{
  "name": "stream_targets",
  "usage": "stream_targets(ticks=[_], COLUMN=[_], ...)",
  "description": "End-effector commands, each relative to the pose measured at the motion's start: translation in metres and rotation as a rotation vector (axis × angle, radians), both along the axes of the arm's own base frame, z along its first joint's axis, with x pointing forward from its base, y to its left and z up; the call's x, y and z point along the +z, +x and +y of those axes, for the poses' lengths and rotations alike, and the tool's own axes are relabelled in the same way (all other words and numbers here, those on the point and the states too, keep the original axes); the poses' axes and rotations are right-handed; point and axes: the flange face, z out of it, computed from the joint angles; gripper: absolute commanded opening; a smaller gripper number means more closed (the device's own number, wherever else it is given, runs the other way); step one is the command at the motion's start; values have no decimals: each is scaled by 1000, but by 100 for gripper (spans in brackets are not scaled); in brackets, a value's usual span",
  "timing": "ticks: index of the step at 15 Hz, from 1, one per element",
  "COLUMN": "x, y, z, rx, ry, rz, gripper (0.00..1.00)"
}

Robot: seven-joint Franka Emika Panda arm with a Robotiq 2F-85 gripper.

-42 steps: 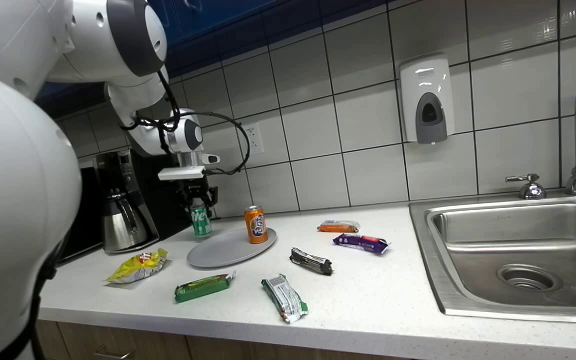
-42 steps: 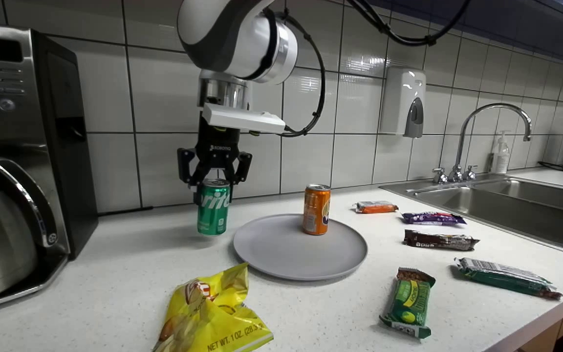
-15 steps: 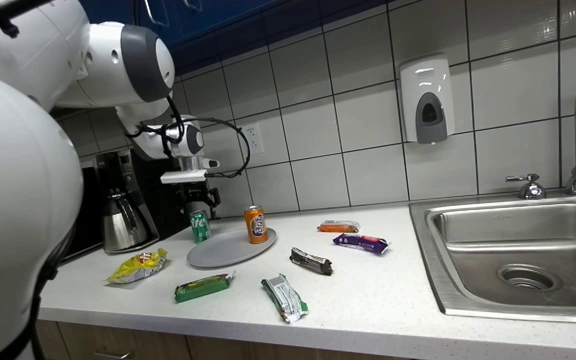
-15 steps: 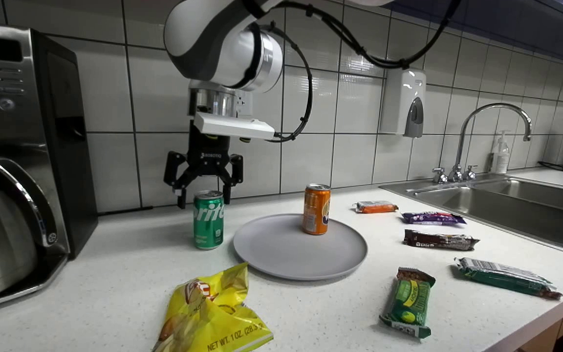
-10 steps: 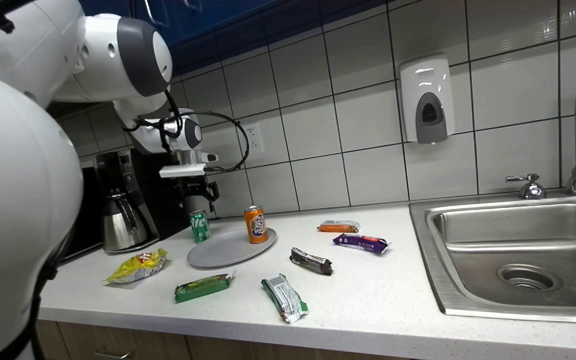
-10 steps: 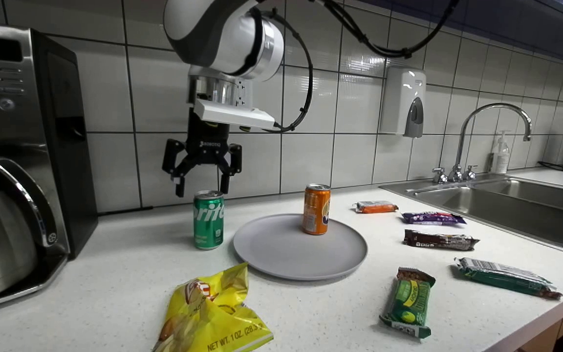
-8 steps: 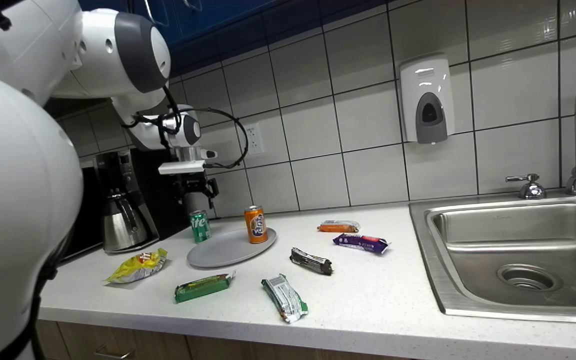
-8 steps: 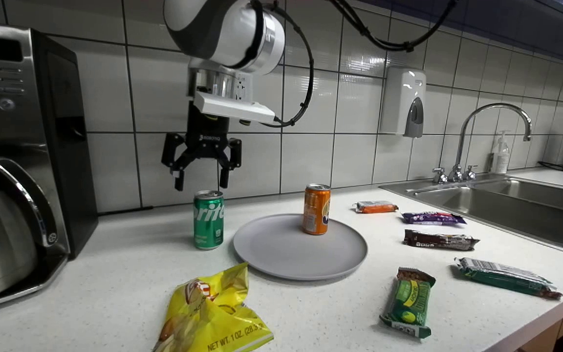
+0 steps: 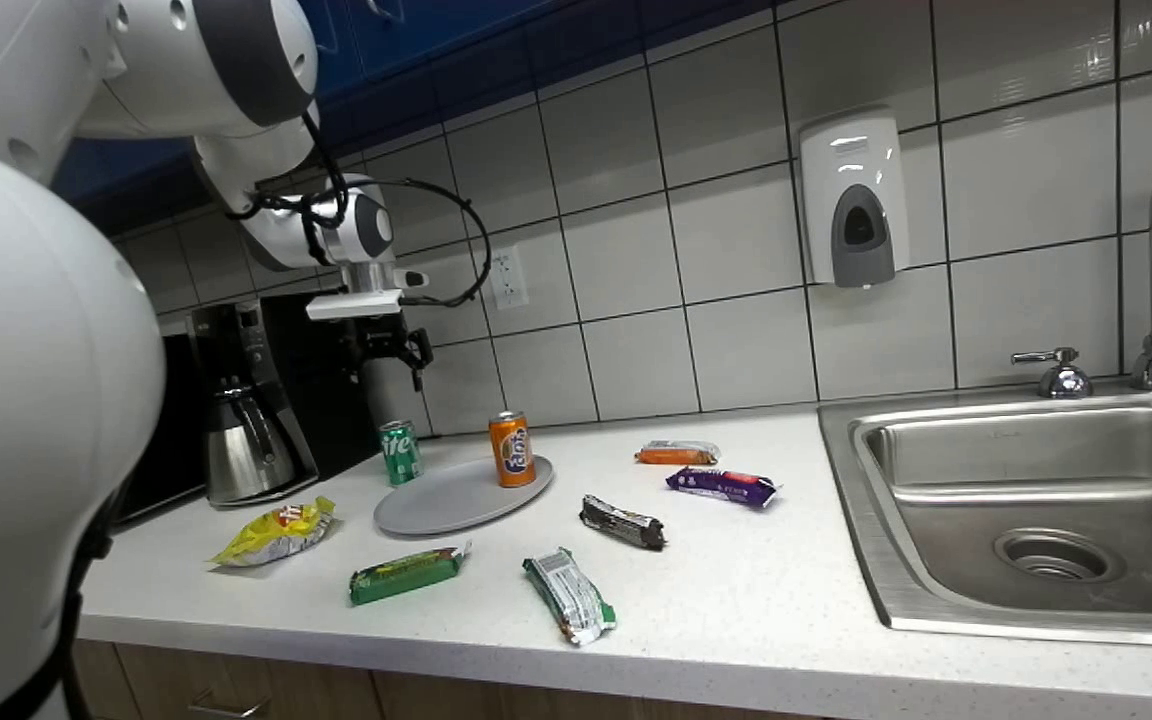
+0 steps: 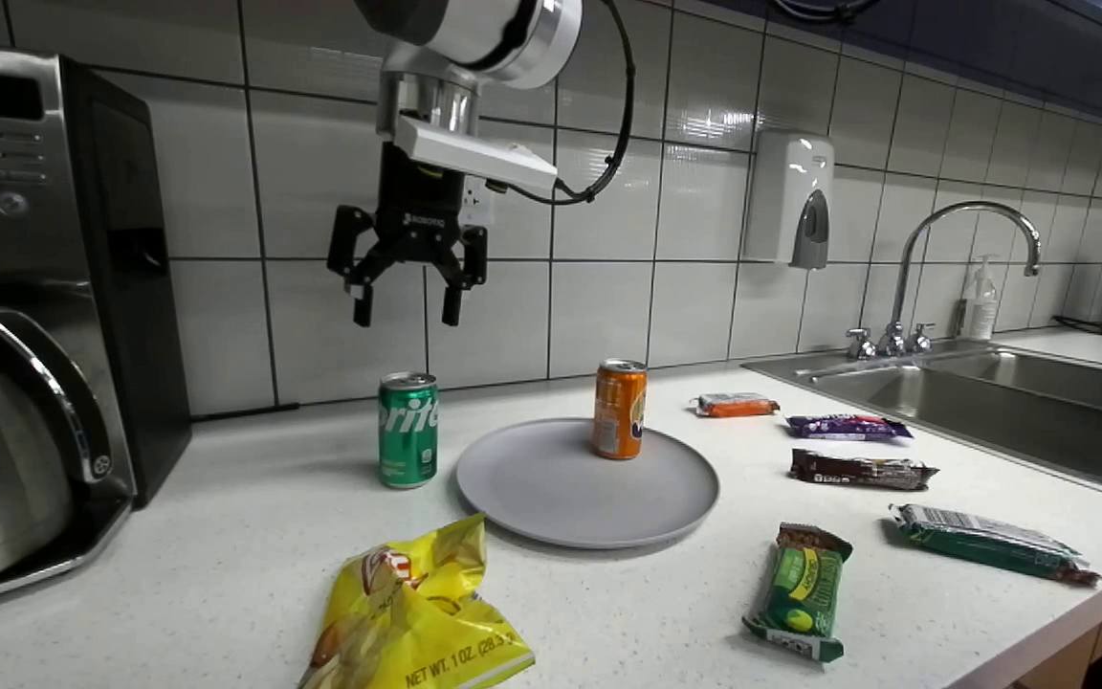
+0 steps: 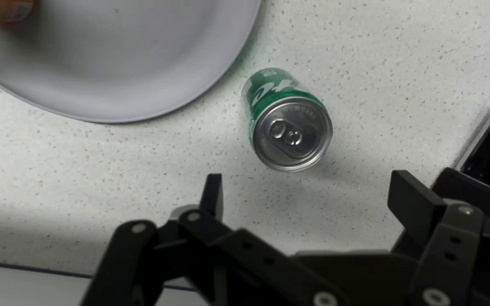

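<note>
One green can, upright, well below spread fingers, perhaps slightly off-center.

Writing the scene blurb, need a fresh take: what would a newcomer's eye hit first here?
Likely the orange Fanta can, standing on the round gray plate. Next, the green Sprite can, upright on the counter beside that plate, with the open, empty gripper raised above it. Then the crumpled yellow chip bag, at the bottom edge in an exterior view.
</note>
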Motion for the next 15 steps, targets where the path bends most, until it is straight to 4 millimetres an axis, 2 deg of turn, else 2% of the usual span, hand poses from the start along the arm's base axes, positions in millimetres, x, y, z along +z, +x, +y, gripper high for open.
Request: stream_targets(ticks=[1,6,12,15], x=[15,19,11,22], y=[-19,-31,-45,-57], z=[-23,-51,-87,-101], rx=[-2,-34,-84,-113], ry=[-31,-49,-83,-97], rz=[18,31,58,67], gripper=[100,100,100,100])
